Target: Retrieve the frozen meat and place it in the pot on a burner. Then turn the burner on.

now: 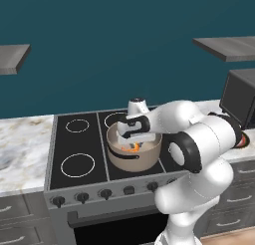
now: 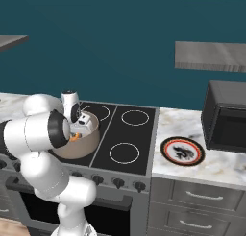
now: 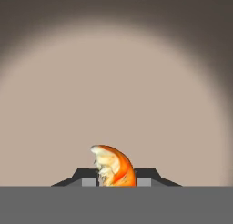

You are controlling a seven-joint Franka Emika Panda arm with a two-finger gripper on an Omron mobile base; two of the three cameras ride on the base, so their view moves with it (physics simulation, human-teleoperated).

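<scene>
Left base view: one beige pot (image 1: 133,154) stands on the stove's (image 1: 79,159) middle front burner. The pincer (image 1: 133,143) reaches down into it, and one orange piece of frozen meat (image 1: 132,148) shows inside, just below the rim. Two white burner rings lie bare at the stove's left side. Five dark knobs (image 1: 82,196) show along its front edge.

Right base view: the same pot (image 2: 77,145) sits on the stove's middle front burner, the meat (image 2: 74,137) visible at its rim beside the arm. Three burner rings lie bare. One red-rimmed plate (image 2: 182,151) rests on the bench right of the stove; one dark microwave (image 2: 226,116) stands near the bench's right edge.

Hand view: the pincer (image 3: 116,181) is closed on the frozen meat (image 3: 113,166), held between both dark tips above the pot's tan floor (image 3: 113,95).
</scene>
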